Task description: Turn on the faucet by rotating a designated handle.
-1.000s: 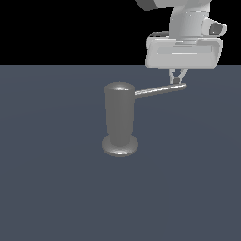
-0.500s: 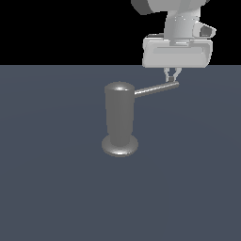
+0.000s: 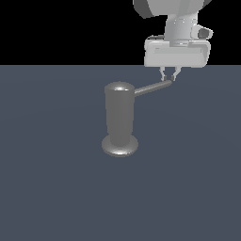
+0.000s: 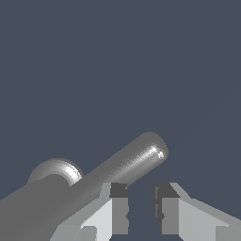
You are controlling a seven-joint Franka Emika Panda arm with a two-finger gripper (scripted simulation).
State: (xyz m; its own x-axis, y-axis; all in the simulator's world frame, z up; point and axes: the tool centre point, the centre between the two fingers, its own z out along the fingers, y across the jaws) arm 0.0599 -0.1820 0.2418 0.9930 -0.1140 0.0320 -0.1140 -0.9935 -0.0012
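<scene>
The faucet (image 3: pixel 119 113) is a dull grey upright cylinder on a round flared base, standing mid-scene in the exterior view. Its handle (image 3: pixel 151 88), a slim dark rod, projects from the cylinder's top toward the exterior view's right and slightly away. My gripper (image 3: pixel 169 75) hangs straight above the rod's rounded end, fingertips at the tip's level. In the wrist view the handle (image 4: pixel 127 162) lies just beyond the fingers (image 4: pixel 117 207), close against one of them. The gripper (image 4: pixel 140 207) is open by a narrow gap, with nothing between its fingers.
A flat dark blue-grey surface (image 3: pixel 56 188) carries the faucet and stretches across the whole scene. The white wrist and arm (image 3: pixel 176 49) come down from the top at the exterior view's right.
My gripper has shifted toward the exterior view's left and farther back. The handle's free end has swung the same way with it, rotating about the faucet body.
</scene>
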